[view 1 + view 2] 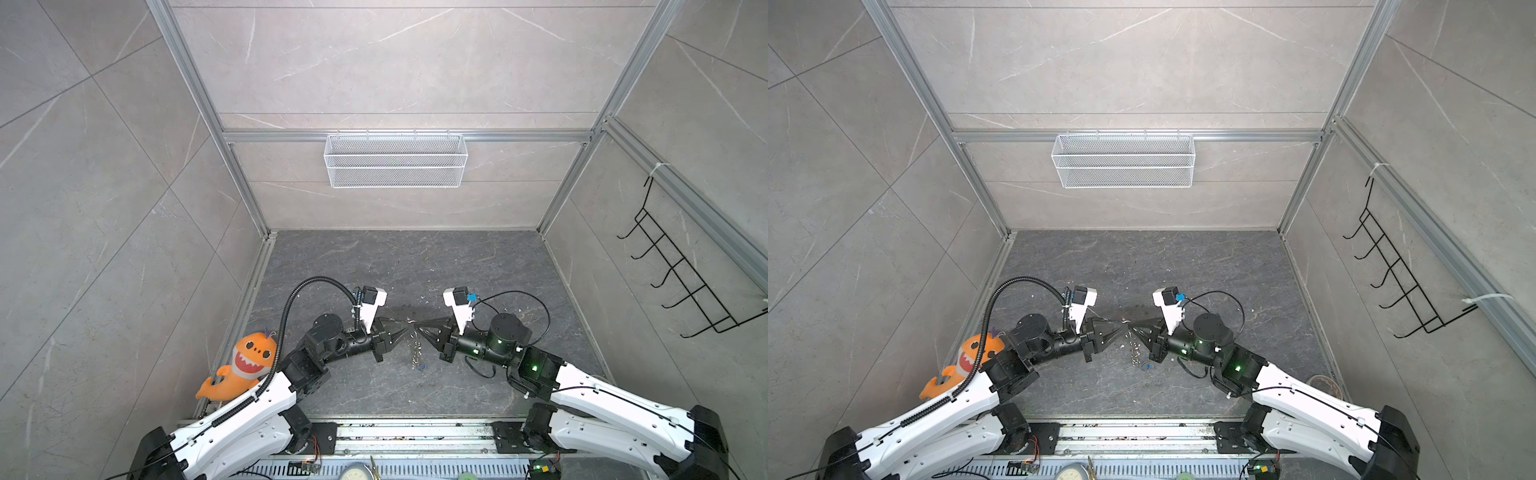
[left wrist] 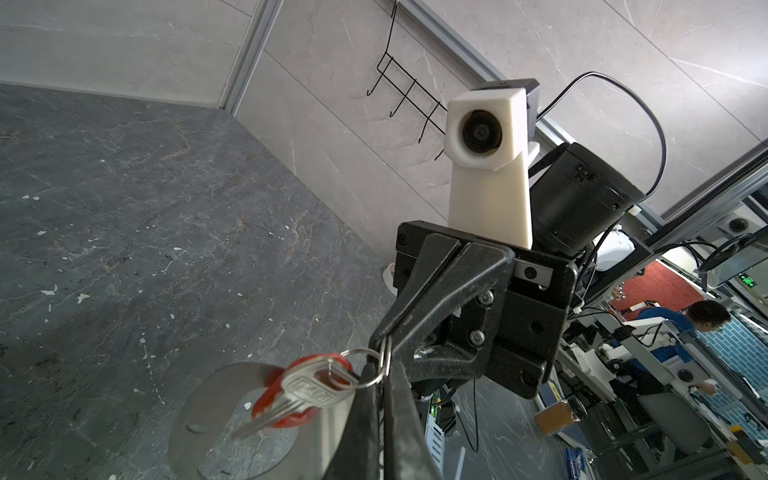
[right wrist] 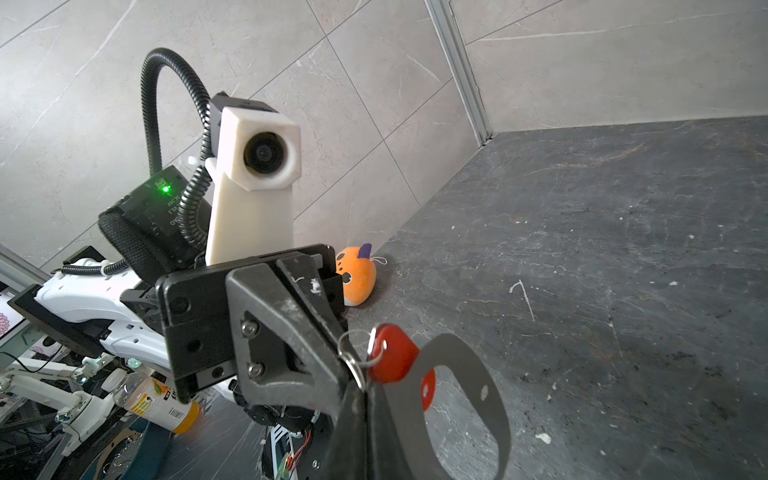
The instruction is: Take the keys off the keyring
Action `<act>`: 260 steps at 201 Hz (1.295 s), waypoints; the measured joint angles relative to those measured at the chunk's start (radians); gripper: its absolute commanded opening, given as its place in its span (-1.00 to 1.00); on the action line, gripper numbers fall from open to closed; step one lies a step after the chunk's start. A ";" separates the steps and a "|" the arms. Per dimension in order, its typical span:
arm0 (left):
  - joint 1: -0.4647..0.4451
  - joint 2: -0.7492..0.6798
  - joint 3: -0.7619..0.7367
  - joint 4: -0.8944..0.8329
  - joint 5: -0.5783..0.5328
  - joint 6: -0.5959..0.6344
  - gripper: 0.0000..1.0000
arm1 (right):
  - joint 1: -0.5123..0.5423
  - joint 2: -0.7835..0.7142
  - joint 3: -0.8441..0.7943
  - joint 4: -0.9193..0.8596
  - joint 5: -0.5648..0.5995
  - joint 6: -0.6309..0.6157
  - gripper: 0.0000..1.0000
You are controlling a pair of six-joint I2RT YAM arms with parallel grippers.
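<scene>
My left gripper (image 1: 409, 328) and right gripper (image 1: 419, 328) meet tip to tip above the middle of the floor in both top views. Both are shut on a small silver split ring (image 2: 371, 370). A silver key (image 2: 299, 395) with a red tag (image 3: 390, 353) hangs from that ring. The keyring's flat grey plate (image 3: 469, 374) with its oval hole sits just behind it. Its link chain (image 1: 417, 353) dangles below the grippers, with a blue tag (image 1: 422, 368) at its lower end. In the wrist views the left gripper (image 2: 380, 374) and right gripper (image 3: 363, 386) show pressed-together fingers.
An orange plush shark (image 1: 245, 365) lies by the left wall beside the left arm. A white mesh basket (image 1: 395, 160) hangs on the back wall. A black wire hook rack (image 1: 681, 274) is on the right wall. The dark stone floor (image 1: 415, 266) stretches behind the grippers.
</scene>
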 measured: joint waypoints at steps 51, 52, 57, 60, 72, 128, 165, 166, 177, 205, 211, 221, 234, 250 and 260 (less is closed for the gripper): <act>0.000 -0.025 0.019 -0.092 0.019 0.016 -1.00 | 0.010 -0.010 -0.003 -0.040 0.008 0.008 -0.35; 0.000 -0.025 0.021 -0.097 0.022 0.017 -1.00 | 0.010 -0.012 -0.003 -0.043 0.010 0.005 -0.34; 0.000 -0.026 0.030 -0.115 0.024 0.023 -1.00 | 0.010 -0.018 -0.004 -0.051 0.010 0.003 -0.31; 0.000 -0.026 0.035 -0.127 0.026 0.025 -1.00 | 0.010 -0.023 -0.004 -0.058 0.013 0.000 -0.29; 0.000 -0.025 0.067 -0.187 0.040 0.039 -1.00 | 0.011 -0.050 -0.004 -0.084 0.010 -0.004 -0.24; 0.000 0.036 0.304 -0.505 0.145 0.137 -1.00 | 0.013 -0.202 -0.005 -0.210 0.019 -0.041 -0.13; -0.001 0.108 0.424 -0.677 0.249 0.206 -1.00 | 0.013 -0.244 -0.006 -0.276 0.024 -0.067 -0.11; -0.001 0.110 0.426 -0.681 0.254 0.209 -1.00 | 0.013 -0.245 -0.006 -0.277 0.024 -0.068 -0.11; 0.000 0.123 0.438 -0.719 0.285 0.227 -1.00 | 0.013 -0.248 -0.006 -0.288 0.019 -0.080 -0.11; -0.001 0.150 0.464 -0.795 0.360 0.264 -1.00 | 0.013 -0.251 -0.006 -0.314 -0.009 -0.107 -0.10; 0.000 0.156 0.470 -0.805 0.376 0.270 -1.00 | 0.013 -0.251 -0.006 -0.317 -0.014 -0.111 -0.10; -0.001 0.166 0.481 -0.814 0.403 0.279 -1.00 | 0.013 -0.251 -0.006 -0.319 -0.031 -0.119 -0.10; -0.001 0.175 0.492 -0.825 0.440 0.288 -1.00 | 0.013 -0.251 -0.006 -0.320 -0.054 -0.135 -0.10; -0.001 0.183 0.503 -0.831 0.479 0.293 -1.00 | 0.013 -0.251 -0.006 -0.320 -0.087 -0.152 -0.10; -0.001 0.189 0.507 -0.834 0.501 0.295 -1.00 | 0.013 -0.251 -0.006 -0.319 -0.108 -0.164 -0.10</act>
